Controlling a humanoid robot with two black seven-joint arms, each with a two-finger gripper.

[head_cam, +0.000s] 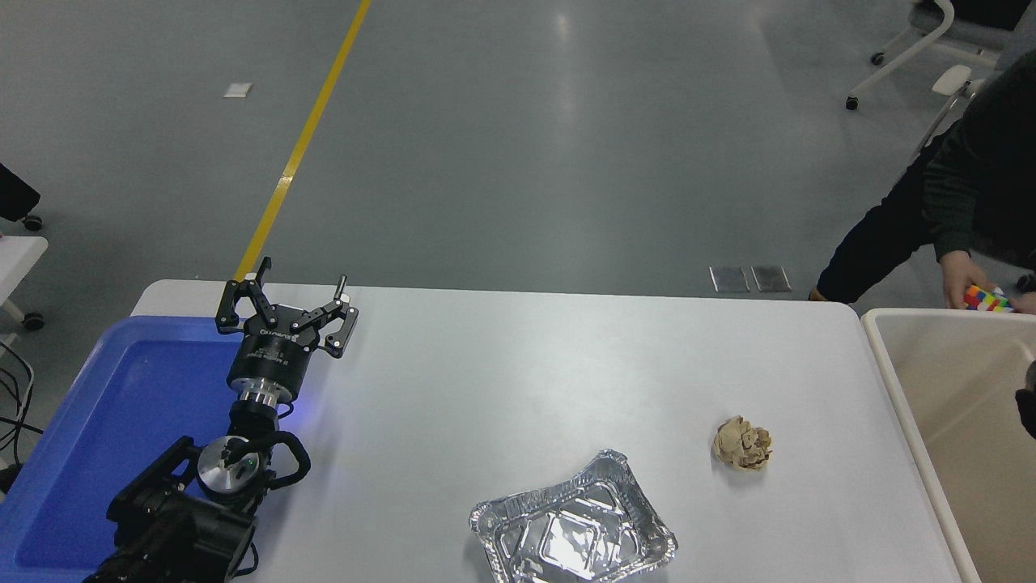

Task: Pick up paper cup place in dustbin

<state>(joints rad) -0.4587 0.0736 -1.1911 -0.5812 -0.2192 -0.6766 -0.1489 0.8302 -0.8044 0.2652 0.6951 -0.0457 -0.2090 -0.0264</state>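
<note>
The beige dustbin [889,356] stands at the table's right end, cut off by the picture's edge. The paper cup is not in view. Only a small dark part of my right arm [1028,405] shows at the right edge, over the dustbin; its gripper is out of the picture. My left gripper [290,287] is parked open and empty at the lower left, over the far corner of the blue tray.
A crumpled tan paper ball [742,443] and a silver foil tray [573,536] lie on the white table [502,372]. A blue plastic tray [97,421] sits at the left. A person's hand holds a colourful cube [986,298] just behind the dustbin.
</note>
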